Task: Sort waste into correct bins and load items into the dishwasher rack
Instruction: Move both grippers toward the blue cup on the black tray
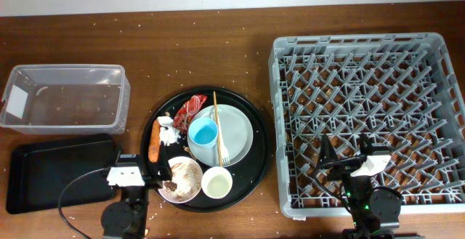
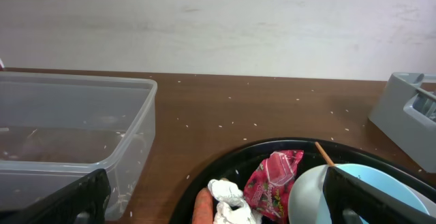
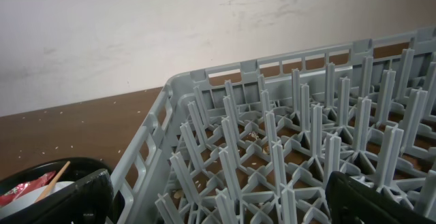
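1. Left gripper hovers with its jaws spread wide and nothing between them, by the near-left rim of the round black tray.
2. Just ahead of it lie the carrot stick and the white tissue. The red wrapper sits a little farther ahead, and all three are on the round tray.
3. Ahead and to its right, the blue cup stands on the plate. The chopstick lies across both, and the fork rests on the plate beside the cup.
4. Directly to its right is the white bowl with food scraps in it, and the small white cup stands just past the bowl.
5. To its left, the shallow black tray lies on the bench. The clear tub stands ahead and left.
6. Right gripper hangs with its jaws spread and empty over the near-left part of the dishwasher rack. The rack's pegs rise ahead and to its right.
7. Rice grains are scattered over the bench ahead of both.
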Available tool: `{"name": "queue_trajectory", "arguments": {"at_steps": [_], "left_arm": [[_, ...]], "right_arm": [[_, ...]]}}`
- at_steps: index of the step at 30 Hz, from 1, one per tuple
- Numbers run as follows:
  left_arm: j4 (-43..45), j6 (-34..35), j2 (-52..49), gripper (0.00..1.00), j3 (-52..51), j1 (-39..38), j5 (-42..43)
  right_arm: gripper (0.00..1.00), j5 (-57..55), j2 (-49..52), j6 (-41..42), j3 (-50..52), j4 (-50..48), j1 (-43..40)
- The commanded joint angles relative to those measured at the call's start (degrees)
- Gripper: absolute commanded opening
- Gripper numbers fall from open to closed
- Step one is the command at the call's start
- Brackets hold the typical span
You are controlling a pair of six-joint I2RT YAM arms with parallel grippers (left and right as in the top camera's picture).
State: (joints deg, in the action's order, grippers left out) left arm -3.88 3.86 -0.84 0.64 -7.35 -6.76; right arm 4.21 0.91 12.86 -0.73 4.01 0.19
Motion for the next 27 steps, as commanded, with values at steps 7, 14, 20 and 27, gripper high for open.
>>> {"name": "queue_trajectory", "arguments": {"at_steps": [7,14,20,27], "left_arm": [[-0.6,-1.1,0.5,0.99,-0.1,4.5,8.4],[-0.1,-1.1,0.5,0.99,-0.1,4.5,8.6],[11.3,-1.1,0.5,0.99,5.1,4.5,21.3],[-17.7,-1.1,-12.2,0.99,34.8,4.5,22.3]], "right_arm": [[0.98,-7.5,-0.5,0.9,0.4,0.3,-2.5],[0.99,-7.4,-0.5,1.0,0.4,0.3,-2.5],[0.99,15.1,-0.5,1.1,-5.2,-9.4,-2.5],[0.98,16.6,6.7,1.0,-37.5,24.0,-2.5]]}}
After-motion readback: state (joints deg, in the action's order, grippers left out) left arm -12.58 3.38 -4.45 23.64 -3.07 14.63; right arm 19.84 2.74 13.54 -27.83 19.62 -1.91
